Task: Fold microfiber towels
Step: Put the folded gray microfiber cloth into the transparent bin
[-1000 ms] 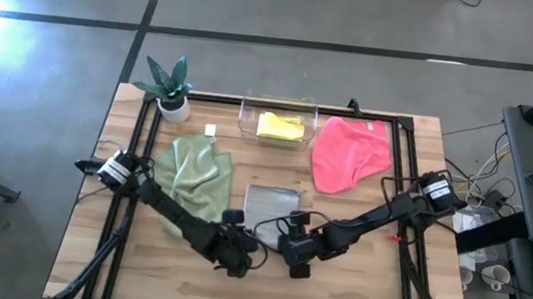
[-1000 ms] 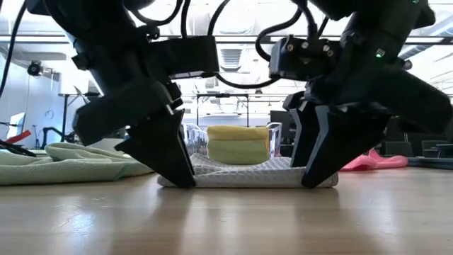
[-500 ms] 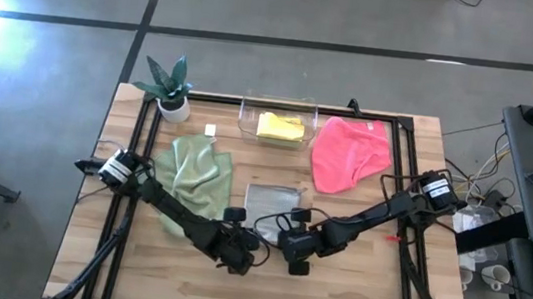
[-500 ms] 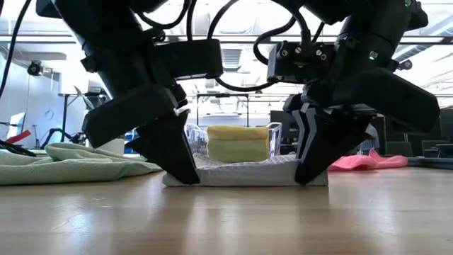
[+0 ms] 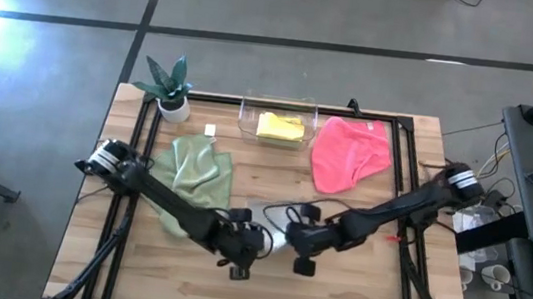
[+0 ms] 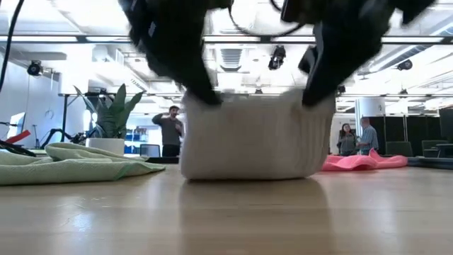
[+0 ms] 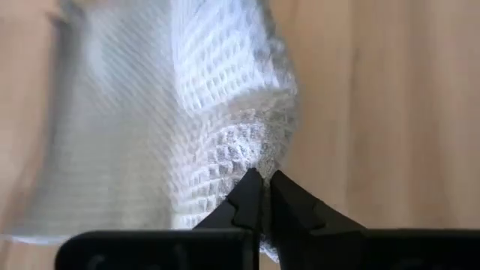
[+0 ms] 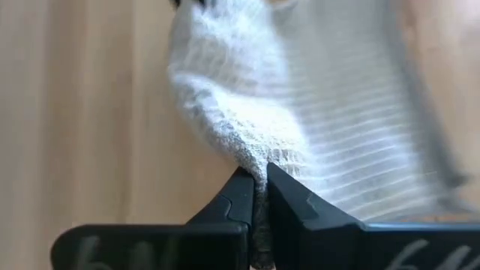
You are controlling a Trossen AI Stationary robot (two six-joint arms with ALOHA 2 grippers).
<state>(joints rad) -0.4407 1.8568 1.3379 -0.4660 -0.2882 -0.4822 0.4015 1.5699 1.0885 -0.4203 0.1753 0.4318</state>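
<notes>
Now lifted: grey towel point(image 6: 249, 134), pinched between left gripper point(image 7: 259, 185) and right gripper point(image 8: 253, 182).

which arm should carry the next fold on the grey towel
Neither alone: the left claw and right claw are each shut on a corner of the light grey waffle-textured microfiber towel, lifted level, so both look equally placed to fold together.

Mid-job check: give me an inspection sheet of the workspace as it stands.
Surface: wooden table, black frame.
Job's things: grey towel lifted by two corners; sage towel and pink towel unfolded; yellow towel folded in clear bin.
Clutter: potted plant; small white item.
End effectors: left end effector and right end effector shut on grey towel.
Cables: on floor, right of table.
Surroundings: people in background.
</notes>
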